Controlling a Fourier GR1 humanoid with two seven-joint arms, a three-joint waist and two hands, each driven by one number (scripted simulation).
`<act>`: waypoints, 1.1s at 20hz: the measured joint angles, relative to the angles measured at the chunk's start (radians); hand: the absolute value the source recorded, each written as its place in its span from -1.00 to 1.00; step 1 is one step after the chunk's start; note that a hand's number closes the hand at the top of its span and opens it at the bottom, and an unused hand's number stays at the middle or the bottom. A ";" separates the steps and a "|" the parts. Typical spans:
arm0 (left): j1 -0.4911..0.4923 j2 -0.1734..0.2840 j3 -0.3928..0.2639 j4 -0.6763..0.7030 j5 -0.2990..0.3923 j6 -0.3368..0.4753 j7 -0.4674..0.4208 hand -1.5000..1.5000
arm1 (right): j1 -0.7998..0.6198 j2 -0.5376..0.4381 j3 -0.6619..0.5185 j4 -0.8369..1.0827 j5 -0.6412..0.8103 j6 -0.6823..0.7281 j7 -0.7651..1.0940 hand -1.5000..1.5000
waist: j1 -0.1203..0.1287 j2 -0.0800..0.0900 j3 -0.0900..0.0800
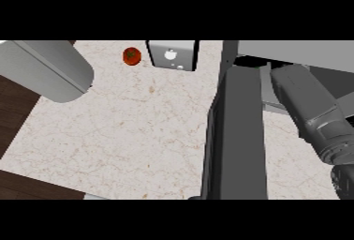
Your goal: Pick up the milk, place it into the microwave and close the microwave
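The microwave (304, 50) stands at the upper right. Its dark grey door (239, 136) is swung open and runs down the middle of the head view, seen nearly edge-on. I cannot make out the milk. My right forearm lies along the right side, beside the door. Only a dark part of my right hand (343, 180) shows at the microwave's opening, past the door's top. A large light grey object fills the upper left corner.
A red, tomato-like fruit (131, 56) lies at the counter's back edge. A white and grey appliance (173, 55) stands just right of it. The pale marble counter (117, 140) spreads left of the door; dark wood floor shows at the left and lower left.
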 measured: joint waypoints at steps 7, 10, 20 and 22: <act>0.004 -0.011 -0.022 0.015 -0.024 -0.017 0.001 -1.00 | -0.012 0.030 -0.003 -0.013 0.008 -0.050 -0.014 -1.00 | -0.025 -0.002 0.002; 0.014 -0.021 -0.033 0.017 -0.032 -0.024 0.002 -1.00 | -0.009 0.041 -0.020 -0.019 -0.003 -0.079 -0.018 -1.00 | -0.038 -0.004 0.003; 0.054 -0.099 -0.087 0.027 -0.120 -0.064 -0.028 -1.00 | 0.039 0.025 -0.051 -0.029 -0.029 -0.025 -0.062 -1.00 | -0.083 -0.028 0.001; 0.064 -0.120 -0.108 0.028 -0.142 -0.084 -0.041 -1.00 | 0.061 0.016 -0.057 -0.032 -0.036 0.005 -0.084 -1.00 | -0.096 -0.036 0.000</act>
